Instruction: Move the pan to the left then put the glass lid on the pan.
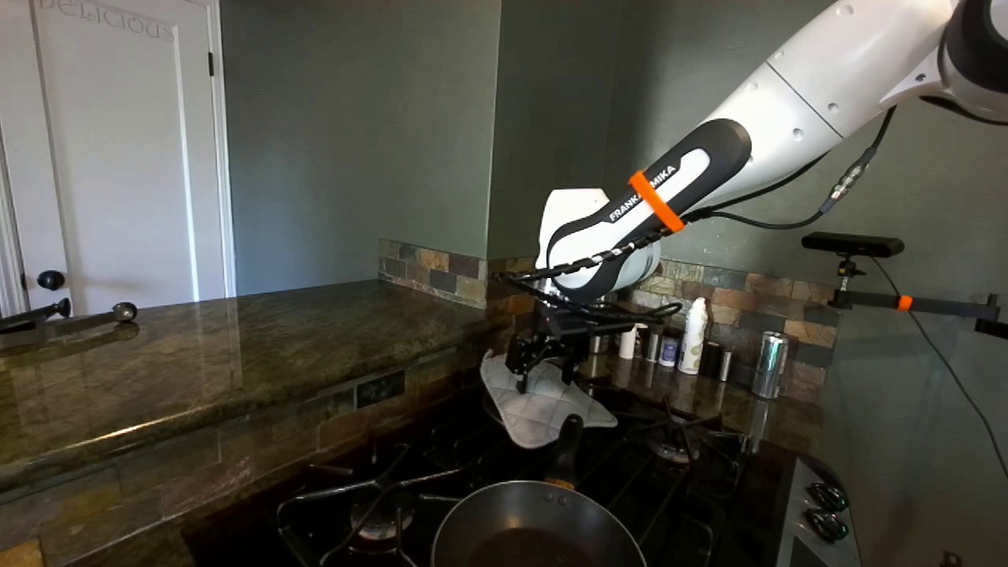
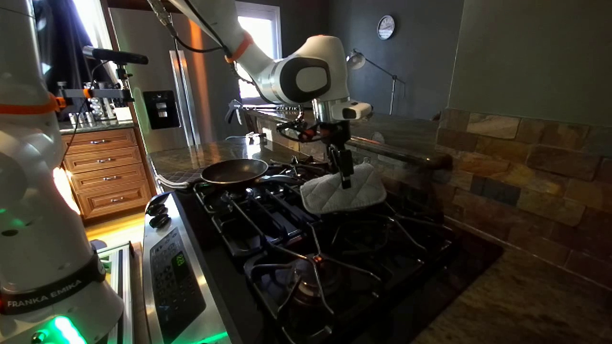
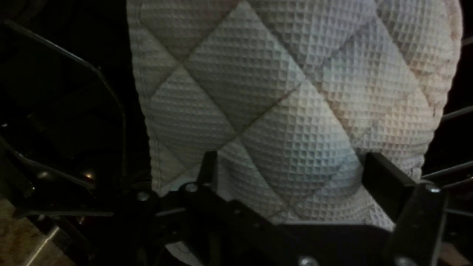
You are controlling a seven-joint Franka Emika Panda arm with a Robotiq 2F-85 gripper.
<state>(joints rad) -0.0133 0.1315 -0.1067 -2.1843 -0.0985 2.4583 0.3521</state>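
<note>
I have one gripper (image 3: 292, 159) with two fingers (image 3: 386, 181), carried on one arm (image 1: 787, 102). At the stove (image 2: 227, 270) I count one pan (image 1: 539, 524) and one whitish quilted cloth (image 1: 535, 409). Each exterior view gives me two stove knobs (image 1: 827, 498) and one camera (image 1: 853, 244); whether they are the same ones, I cannot tell. Far left in an exterior view I count four drawers (image 2: 112, 184); farther right, one clock (image 2: 386, 27) and one lamp (image 2: 356, 60). In an exterior view I also find one door (image 1: 118, 173) at left and one tall white bottle (image 1: 693, 339) at right; the shorter containers (image 1: 668, 352) near it overlap too much to count.
</note>
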